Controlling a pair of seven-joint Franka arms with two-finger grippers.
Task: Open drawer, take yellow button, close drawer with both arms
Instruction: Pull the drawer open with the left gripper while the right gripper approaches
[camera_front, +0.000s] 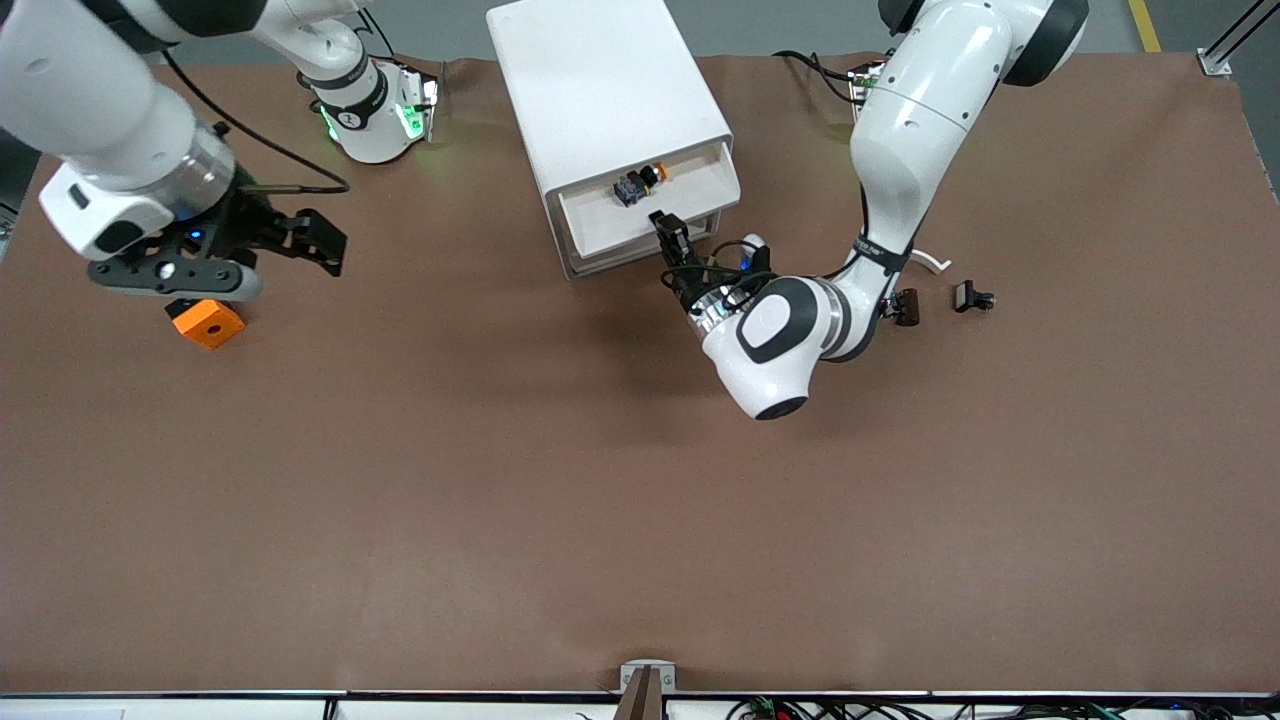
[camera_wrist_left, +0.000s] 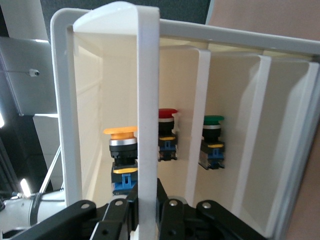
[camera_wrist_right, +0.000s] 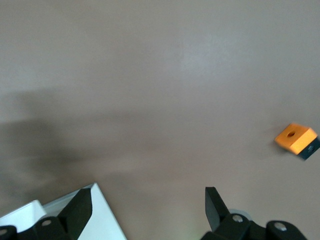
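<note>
Three buttons (camera_wrist_left: 121, 152) in left wrist view only

The drawer (camera_front: 650, 205) stands pulled out of the cabinet (camera_front: 605, 90), open from above, so the way down to the button (camera_front: 640, 184) inside is free. The left hand (camera_front: 668, 236) is clamped on the drawer's front lip and blocks the approach from the front camera's side. The right hand (camera_front: 318, 240), fingers wide apart, hangs over the counter (camera_front: 500, 480) toward the right arm's end, beside the orange block (camera_front: 208, 322). Between it and the cabinet the brown counter lies bare.
</note>
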